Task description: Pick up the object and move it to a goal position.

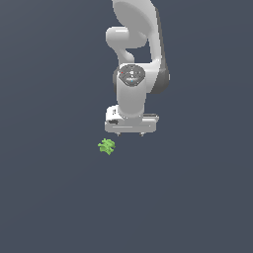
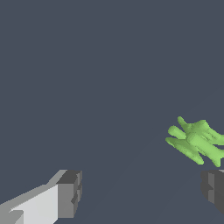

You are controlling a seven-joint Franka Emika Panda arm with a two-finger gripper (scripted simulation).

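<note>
The object is a small bright green lumpy shape with several stubby prongs, lying on the dark grey floor. My white gripper hangs above the floor, a little to the exterior view's right of the object and not touching it. Its two dark fingertips barely show under the hand there. In the wrist view the gripper is open, with one finger and the other finger wide apart and nothing between them. The object shows beside the second finger, outside the gap.
The white Panda arm rises behind the gripper toward the top of the exterior view. A plain dark grey floor fills everything else. No goal marker shows.
</note>
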